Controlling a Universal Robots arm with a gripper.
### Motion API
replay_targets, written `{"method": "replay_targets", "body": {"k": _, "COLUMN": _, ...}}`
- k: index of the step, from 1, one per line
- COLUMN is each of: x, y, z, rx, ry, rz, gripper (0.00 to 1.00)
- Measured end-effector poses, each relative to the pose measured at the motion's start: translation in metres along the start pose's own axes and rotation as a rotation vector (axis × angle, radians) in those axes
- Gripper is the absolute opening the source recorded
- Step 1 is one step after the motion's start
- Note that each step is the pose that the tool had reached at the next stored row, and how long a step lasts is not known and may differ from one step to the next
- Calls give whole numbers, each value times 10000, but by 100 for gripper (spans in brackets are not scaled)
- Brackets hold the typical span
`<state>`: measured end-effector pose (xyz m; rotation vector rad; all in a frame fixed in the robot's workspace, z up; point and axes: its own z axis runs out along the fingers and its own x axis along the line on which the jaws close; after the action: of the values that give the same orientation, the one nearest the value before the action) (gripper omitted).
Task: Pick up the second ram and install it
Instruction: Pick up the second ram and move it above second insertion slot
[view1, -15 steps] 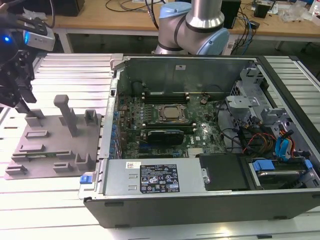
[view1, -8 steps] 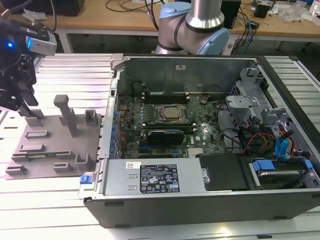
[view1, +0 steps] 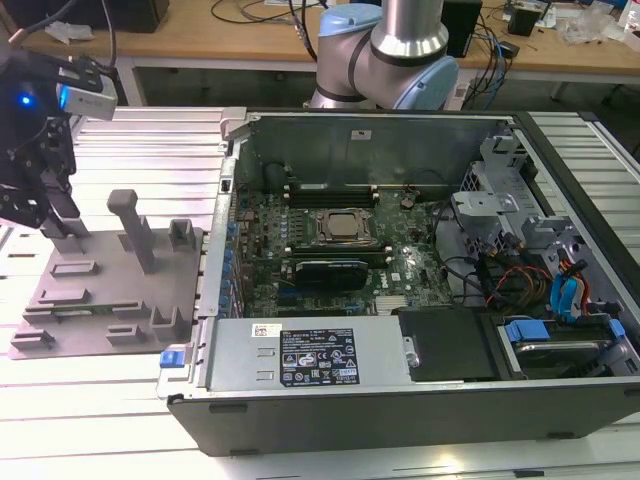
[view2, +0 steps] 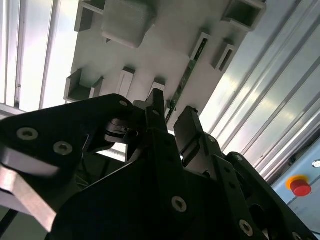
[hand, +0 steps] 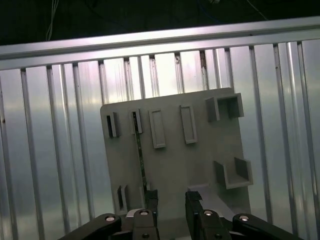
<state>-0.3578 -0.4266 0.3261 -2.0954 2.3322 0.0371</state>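
In the exterior view the gripper (view1: 58, 218) hangs low over the tray (view1: 120, 310), at about 9 o'clock from the open case (view1: 400, 400) and well apart from the board (view1: 330, 250). Taken from the tray's middle it sits at roughly 10 o'clock, near a post (view1: 130, 225).

In the second wrist view the fingers (view2: 156, 107) stand apart with nothing between them. The ram (view2: 189, 75) stands on edge in a tray slot, and its near end lies just ahead of the gap, closer to one finger than the other.

In the first wrist view the ram (hand: 141, 160) is a thin green line across the tray, and that line runs toward one finger (hand: 151, 197) rather than the middle of the gap.

That offset is the risk, as I judge it. A descent from this pose could put a fingertip on the ram's top edge and chip it, or shove the tray (nothing visible pins it down). An off-centre clamp could tilt the strip so that it binds in its slot and drags the tray up. A crooked hold would also likely mean a crooked seating in the board.
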Motion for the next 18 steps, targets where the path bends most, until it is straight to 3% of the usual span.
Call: {"method": "replay_targets", "body": {"k": 18, "x": 16, "y": 10, "z": 280, "rx": 0, "ry": 1, "rz": 1, "gripper": 34}}
